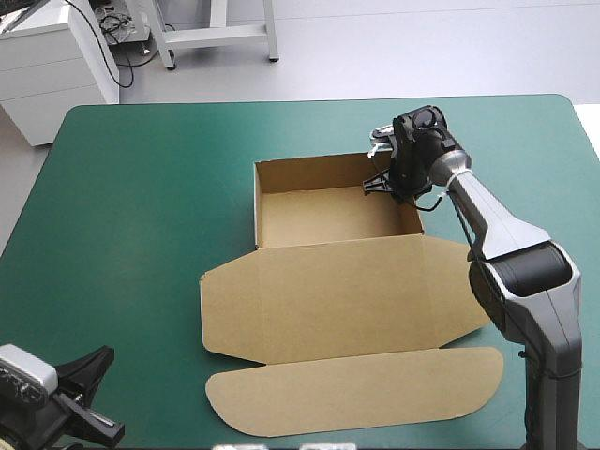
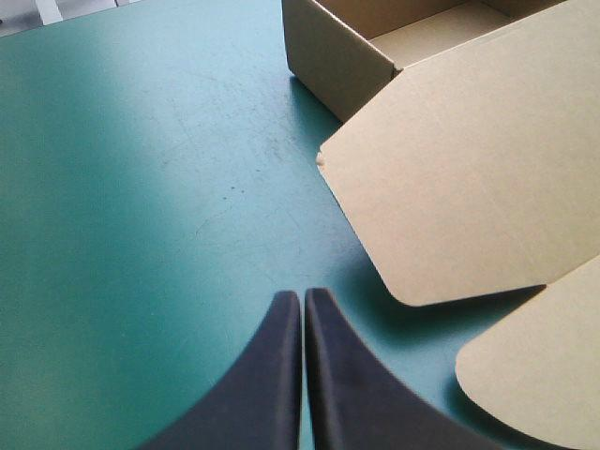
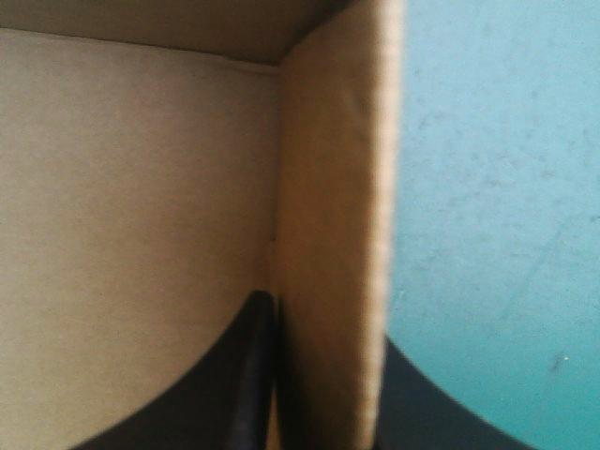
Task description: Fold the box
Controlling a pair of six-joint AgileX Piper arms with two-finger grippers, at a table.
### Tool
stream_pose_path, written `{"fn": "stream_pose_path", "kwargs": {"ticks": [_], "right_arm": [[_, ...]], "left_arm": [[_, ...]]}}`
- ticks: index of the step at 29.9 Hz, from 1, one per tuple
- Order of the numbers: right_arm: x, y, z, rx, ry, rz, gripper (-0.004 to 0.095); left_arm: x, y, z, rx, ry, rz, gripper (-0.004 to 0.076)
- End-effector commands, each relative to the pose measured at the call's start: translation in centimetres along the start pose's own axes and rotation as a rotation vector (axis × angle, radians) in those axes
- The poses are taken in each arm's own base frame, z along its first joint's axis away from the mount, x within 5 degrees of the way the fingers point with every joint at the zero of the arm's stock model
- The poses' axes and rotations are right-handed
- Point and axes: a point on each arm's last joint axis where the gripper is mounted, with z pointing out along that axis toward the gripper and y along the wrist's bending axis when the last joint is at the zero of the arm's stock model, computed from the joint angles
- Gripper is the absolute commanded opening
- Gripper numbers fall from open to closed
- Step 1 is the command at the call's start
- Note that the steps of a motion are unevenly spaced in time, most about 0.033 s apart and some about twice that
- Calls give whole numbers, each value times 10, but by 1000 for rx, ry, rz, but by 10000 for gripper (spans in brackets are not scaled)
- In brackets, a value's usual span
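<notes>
The brown box (image 1: 328, 216) stands as an open tray at mid-table, toward the far right. Its lid (image 1: 337, 300) lies flat toward the near edge and ends in a rounded tuck flap (image 1: 356, 394). My right gripper (image 1: 394, 183) is at the tray's far right corner. In the right wrist view this gripper (image 3: 323, 319) straddles the right wall (image 3: 328, 187), closing on it, with one finger inside over the floor (image 3: 131, 187) and one outside. My left gripper (image 1: 89, 366) rests shut over the cover near the table's front left corner. Its meeting fingers (image 2: 303, 295) point toward the lid (image 2: 469, 187).
Bare teal-green cover (image 1: 141, 187) stretches left of the box and beyond the tray to the table's far edge. The right arm (image 1: 506, 244) reaches over the lid's right wing. The tuck flap (image 2: 544, 366) lies close to the table's near edge.
</notes>
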Motion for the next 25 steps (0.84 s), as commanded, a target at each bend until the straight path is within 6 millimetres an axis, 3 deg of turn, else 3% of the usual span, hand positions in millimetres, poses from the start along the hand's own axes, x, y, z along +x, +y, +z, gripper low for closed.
{"fn": "stream_pose_path", "kwargs": {"ticks": [1,3,6,12,17,20,25], "right_arm": [[-2,-13,-32,65,-71,2,-7],[-2,-21,-33,126,-77,-5,-21],[-3,-48,-31,179,-73,36,-20],[11,-145,-27,259,-29,170,-20],[50,-248,-29,355,31,335,-20],[80,-298,-33,398,64,437,-20],[126,-356,-42,443,79,593,-20]], "left_arm": [[-1,0,-8,9,-123,-14,-8],[3,1,-10,8,-119,-15,-8],[8,1,-12,3,-99,-14,-8],[9,2,-14,-2,-106,-11,-8],[11,2,-11,-3,-91,-10,-8],[12,1,-10,-2,-86,-15,-8],[12,4,-10,-25,-88,-31,-8]]}}
